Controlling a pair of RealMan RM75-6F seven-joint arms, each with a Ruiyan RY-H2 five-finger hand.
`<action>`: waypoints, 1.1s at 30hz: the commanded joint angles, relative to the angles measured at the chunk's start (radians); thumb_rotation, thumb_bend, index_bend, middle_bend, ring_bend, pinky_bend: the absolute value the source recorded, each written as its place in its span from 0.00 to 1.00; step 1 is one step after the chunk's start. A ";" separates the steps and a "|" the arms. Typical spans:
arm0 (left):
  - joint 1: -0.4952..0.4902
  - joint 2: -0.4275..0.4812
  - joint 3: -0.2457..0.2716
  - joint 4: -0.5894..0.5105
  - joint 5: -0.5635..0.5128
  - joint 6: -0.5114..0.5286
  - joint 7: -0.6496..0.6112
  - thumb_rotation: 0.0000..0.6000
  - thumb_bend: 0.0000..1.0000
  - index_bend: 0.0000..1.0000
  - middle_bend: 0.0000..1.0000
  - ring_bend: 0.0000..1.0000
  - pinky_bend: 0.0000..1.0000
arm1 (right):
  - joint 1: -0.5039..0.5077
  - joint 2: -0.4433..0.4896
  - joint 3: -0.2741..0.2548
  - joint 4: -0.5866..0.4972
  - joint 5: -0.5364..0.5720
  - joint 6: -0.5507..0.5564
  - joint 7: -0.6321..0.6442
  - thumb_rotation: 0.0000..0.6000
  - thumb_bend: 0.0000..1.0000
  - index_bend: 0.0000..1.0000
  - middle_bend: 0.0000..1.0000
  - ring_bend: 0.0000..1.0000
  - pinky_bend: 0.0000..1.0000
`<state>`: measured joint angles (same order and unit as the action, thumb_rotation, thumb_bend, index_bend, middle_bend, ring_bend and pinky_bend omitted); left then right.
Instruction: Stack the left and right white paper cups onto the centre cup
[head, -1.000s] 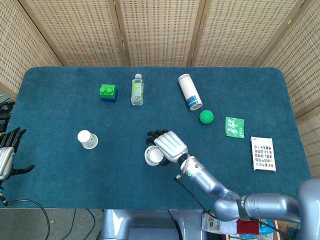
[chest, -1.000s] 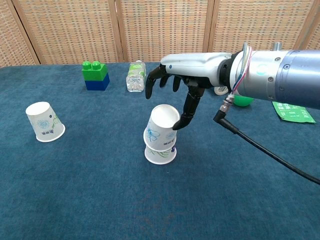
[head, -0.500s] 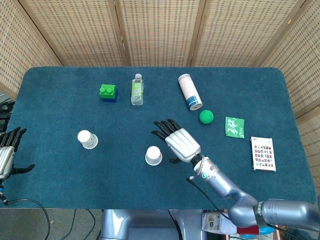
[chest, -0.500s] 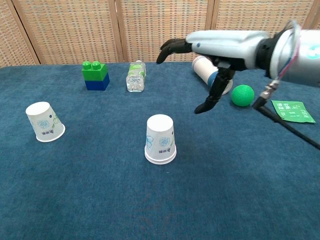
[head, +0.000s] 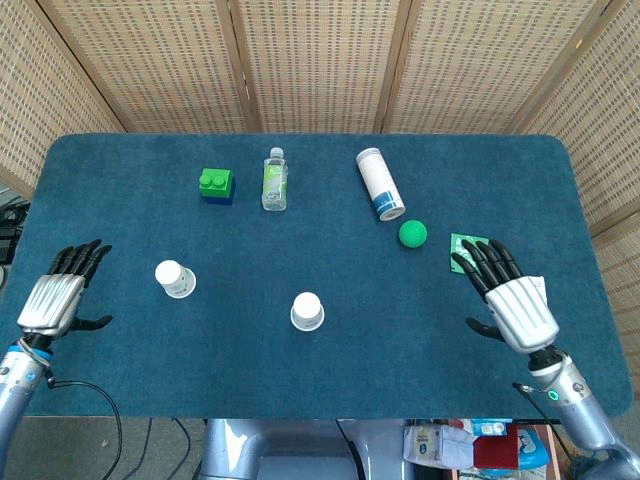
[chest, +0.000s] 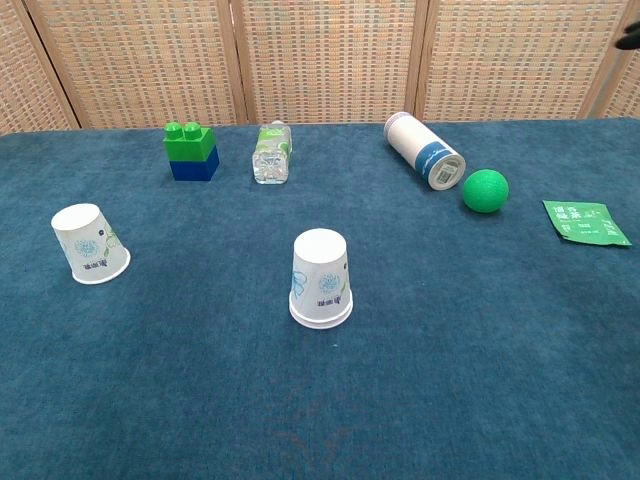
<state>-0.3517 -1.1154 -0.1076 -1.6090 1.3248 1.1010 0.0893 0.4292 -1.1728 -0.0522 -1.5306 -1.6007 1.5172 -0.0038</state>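
Cups come first. From the head view, the centre cup (head: 307, 311) sits upside down in the middle of the blue table (head: 300, 380), near the front. The left cup (head: 174, 278) sits upside down too, well apart from it. The left hand (head: 58, 298) hangs by the left edge, with fingers spread and nothing in them. The right hand (head: 512, 298) is over the right side, fingers spread wide, holding nothing. Its fingertips (head: 475, 250) cover part of a green packet (head: 461, 247). A card (head: 541, 288) peeks out beside that hand. Farther back lie a green block (head: 216, 184), a bottle (head: 274, 178), a white tube (head: 380, 183) and a green ball (head: 412, 234).

From the chest view, the centre cup (chest: 320, 278) shows a double rim, like one cup nested over another. The left cup (chest: 89, 243) stands alone. The block (chest: 190, 150), bottle (chest: 271, 152), tube (chest: 425, 150), ball (chest: 485, 190) and packet (chest: 584, 222) are behind. No hand shows plainly here.
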 joint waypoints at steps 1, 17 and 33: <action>-0.073 -0.045 -0.025 0.015 -0.051 -0.086 0.061 1.00 0.18 0.00 0.00 0.00 0.00 | -0.095 -0.022 -0.032 0.064 -0.020 0.080 0.027 1.00 0.00 0.00 0.00 0.00 0.00; -0.196 -0.202 -0.052 0.155 -0.226 -0.206 0.161 1.00 0.18 0.07 0.11 0.15 0.23 | -0.173 0.006 0.016 0.087 -0.012 0.109 0.097 1.00 0.00 0.00 0.00 0.00 0.00; -0.242 -0.341 -0.067 0.253 -0.308 -0.129 0.292 1.00 0.21 0.44 0.47 0.46 0.46 | -0.204 0.010 0.062 0.094 -0.023 0.124 0.122 1.00 0.00 0.00 0.00 0.00 0.00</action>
<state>-0.5915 -1.4490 -0.1740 -1.3606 1.0242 0.9641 0.3738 0.2258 -1.1627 0.0098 -1.4369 -1.6234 1.6413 0.1184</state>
